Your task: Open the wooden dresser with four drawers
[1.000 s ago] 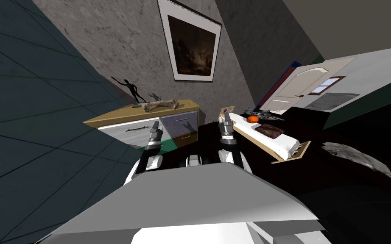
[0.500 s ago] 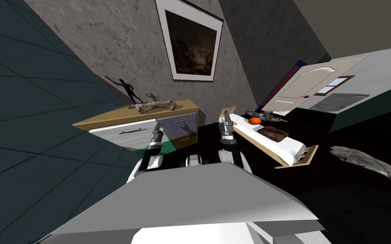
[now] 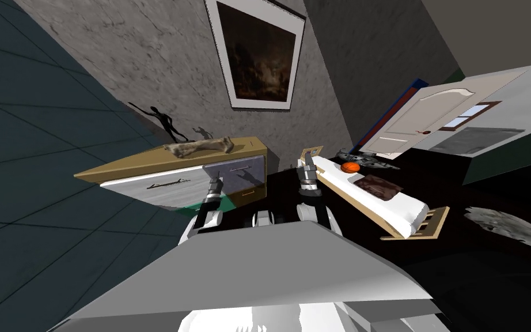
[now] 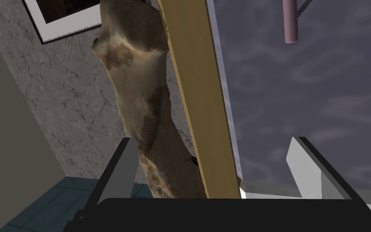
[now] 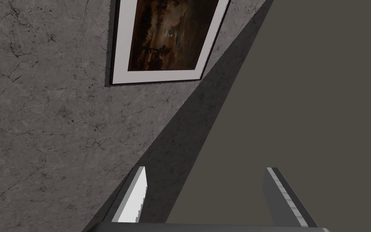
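Close before the dresser (image 3: pixel 143 185), drawers all apparently shut, the left gripper (image 3: pixel 215 177) hangs wide open, empty, short of a handle (image 4: pixel 290 24).

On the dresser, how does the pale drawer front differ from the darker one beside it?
The pale drawer front is light grey; the darker drawer front is bluish grey. The pale one carries a long dark handle, the darker one a thin pinkish bar handle. The open left gripper hangs in front of the darker one, not the pale one. Both sit under the same tan top and look shut.
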Tool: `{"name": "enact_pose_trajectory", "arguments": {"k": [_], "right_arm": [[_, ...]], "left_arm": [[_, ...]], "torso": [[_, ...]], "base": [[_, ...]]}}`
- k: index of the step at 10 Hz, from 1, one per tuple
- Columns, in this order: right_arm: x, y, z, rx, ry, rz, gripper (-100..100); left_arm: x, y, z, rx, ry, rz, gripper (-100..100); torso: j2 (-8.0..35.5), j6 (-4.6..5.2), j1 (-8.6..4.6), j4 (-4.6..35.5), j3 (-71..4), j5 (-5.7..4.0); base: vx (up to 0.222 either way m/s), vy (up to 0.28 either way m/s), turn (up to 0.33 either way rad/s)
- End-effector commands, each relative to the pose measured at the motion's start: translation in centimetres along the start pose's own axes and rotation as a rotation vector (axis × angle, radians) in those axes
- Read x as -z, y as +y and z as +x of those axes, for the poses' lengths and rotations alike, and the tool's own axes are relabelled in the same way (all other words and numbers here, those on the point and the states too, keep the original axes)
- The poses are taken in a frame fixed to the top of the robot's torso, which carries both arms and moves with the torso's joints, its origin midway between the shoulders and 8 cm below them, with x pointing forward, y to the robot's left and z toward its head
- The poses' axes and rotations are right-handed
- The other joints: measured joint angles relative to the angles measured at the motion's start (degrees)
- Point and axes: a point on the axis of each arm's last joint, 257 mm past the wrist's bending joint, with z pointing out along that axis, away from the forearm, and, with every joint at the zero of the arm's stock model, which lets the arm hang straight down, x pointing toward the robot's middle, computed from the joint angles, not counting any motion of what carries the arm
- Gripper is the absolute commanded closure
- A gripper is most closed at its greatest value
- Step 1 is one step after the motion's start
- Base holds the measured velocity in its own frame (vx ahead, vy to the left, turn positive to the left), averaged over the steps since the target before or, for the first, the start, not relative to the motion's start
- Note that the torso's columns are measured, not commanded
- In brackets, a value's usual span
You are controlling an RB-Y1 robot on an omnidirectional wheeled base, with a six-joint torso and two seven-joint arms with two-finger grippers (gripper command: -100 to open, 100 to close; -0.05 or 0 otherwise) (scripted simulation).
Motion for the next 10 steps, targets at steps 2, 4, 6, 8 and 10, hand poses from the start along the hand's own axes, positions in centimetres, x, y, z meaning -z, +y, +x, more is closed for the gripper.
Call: {"name": "enact_pose_trajectory", "arguments": {"k": [2, 4, 6, 8, 10], "right_arm": [[0.0, 0.0, 0.0, 0.000, 0.000, 0.000, 0], [0.0, 0.0, 0.0, 0.000, 0.000, 0.000, 0], [0.0, 0.0, 0.0, 0.000, 0.000, 0.000, 0], [0.0, 0.0, 0.0, 0.000, 0.000, 0.000, 0], [0.0, 0.0, 0.0, 0.000, 0.000, 0.000, 0]], "left_arm": [[0.7, 3.8, -0.3, 0.034, -0.032, -0.074, -100], [1.1, 5.6, 0.3, 0.078, -0.062, -0.114, -100], [1.4, 6.4, 1.0, 0.117, -0.085, -0.135, -100], [1.3, 6.5, 1.2, 0.123, -0.088, -0.136, -100], [0.7, 5.7, 0.8, 0.121, -0.091, -0.137, -100]], "torso": [[0.0, 0.00, 0.14, 0.0, 0.0, 0.05], [-0.1, 0.00, -0.04, 0.0, -0.1, -0.01], [0.1, 0.00, 0.00, 0.0, 0.0, 0.00], [0.1, 0.00, 0.10, 0.0, 0.1, 0.03], [-0.1, 0.00, 0.14, 0.0, 0.0, 0.04]], "base": [[0.123, -0.065, 0.033], [0.116, -0.074, 0.035], [0.081, -0.063, 0.019], [0.034, -0.025, 0.003], [0.069, 0.017, -0.011]]}}
